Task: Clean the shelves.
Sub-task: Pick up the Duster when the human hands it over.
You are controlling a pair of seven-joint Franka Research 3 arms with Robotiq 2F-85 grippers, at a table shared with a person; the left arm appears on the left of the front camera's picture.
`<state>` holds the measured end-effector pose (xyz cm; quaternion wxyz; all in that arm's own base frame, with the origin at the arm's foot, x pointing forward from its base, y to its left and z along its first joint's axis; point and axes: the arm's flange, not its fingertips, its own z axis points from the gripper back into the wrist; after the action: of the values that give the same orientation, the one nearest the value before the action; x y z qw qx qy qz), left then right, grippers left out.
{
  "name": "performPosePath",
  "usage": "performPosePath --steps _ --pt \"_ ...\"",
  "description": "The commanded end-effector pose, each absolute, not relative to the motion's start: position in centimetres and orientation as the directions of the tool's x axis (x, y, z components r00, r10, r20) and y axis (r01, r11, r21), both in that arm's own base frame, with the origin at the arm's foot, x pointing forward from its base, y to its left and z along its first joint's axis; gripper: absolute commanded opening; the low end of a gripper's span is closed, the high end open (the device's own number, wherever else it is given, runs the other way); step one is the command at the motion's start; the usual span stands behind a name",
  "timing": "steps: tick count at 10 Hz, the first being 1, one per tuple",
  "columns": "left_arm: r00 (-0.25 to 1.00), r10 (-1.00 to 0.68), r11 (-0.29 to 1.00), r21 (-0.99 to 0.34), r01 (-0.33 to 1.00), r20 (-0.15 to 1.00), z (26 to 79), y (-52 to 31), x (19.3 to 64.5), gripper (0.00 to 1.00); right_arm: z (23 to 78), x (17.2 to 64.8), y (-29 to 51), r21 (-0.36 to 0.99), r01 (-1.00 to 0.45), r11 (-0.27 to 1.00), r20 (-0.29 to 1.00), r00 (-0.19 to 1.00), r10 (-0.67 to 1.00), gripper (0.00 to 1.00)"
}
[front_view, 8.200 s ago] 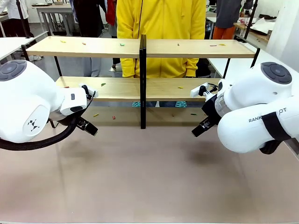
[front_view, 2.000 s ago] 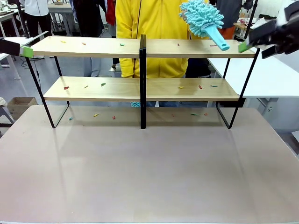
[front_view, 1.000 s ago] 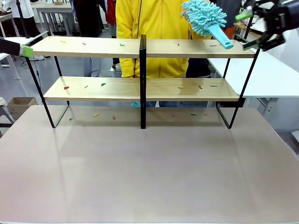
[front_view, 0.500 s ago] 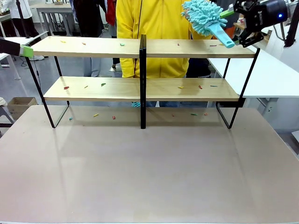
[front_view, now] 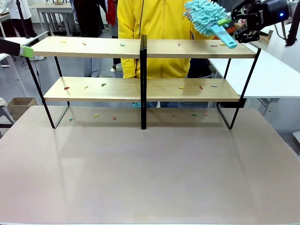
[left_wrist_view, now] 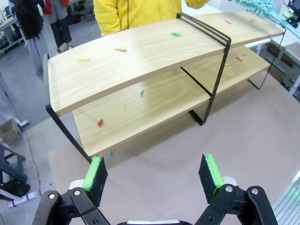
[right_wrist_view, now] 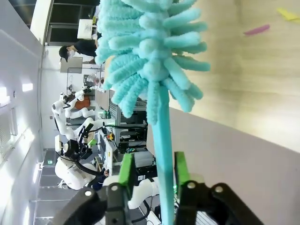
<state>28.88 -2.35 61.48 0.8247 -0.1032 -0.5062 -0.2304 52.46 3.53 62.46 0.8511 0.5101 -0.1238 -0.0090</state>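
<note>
The right gripper [right_wrist_view: 153, 169] is open around the handle [right_wrist_view: 161, 154] of the duster [front_view: 205, 15], one green pad on each side of the shaft. The left gripper [left_wrist_view: 153, 172] hangs with its jaws wide apart and nothing between them.

Governing relation: from the right gripper the duster's long axis runs up and toward the robot's left. The head sits high over the right half of the top board [front_view: 187, 48], and the handle's butt end points down toward that board's right end (contact there cannot be confirmed). In my judgement the head must be tipped down onto the wood before any sweep can start.

The shelves [front_view: 93, 47] stand across the far part of the table [front_view: 150, 173], between the robot and a person [front_view: 161, 42] in a yellow top. The right arm is the nearer one for the right bay. The left gripper waits off the left end of the top board.

Materials and shapes:
- Duster: teal head of soft, fat chenille-like fingers on a slim, smooth teal handle, probably plastic.
- Shelves: two long, flat boards of pale wood, top board and lower board [front_view: 117, 89], on a thin black frame with a black centre post [front_view: 143, 79].
- Debris: small coloured scraps [front_view: 66, 87] scattered on both boards and on the table beneath.
</note>
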Motion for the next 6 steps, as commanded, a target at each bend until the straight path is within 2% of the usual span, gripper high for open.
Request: performPosePath --steps 1,2,6 --pt "0.369 -0.294 0.867 0.083 0.491 0.882 61.7 -2.2 28.9 1.00 62.2 52.6 3.7 0.876 -0.134 0.463 0.217 0.968 -0.129 0.06" --pt "0.369 -0.294 0.867 0.083 0.491 0.882 61.7 -2.2 28.9 1.00 62.2 52.5 3.7 0.875 -0.136 0.464 0.217 0.968 -0.126 0.00" --pt "0.369 -0.294 0.867 0.083 0.491 0.882 61.7 -2.2 28.9 1.00 62.9 51.0 2.7 0.872 -0.157 0.464 0.233 0.966 -0.111 0.00"
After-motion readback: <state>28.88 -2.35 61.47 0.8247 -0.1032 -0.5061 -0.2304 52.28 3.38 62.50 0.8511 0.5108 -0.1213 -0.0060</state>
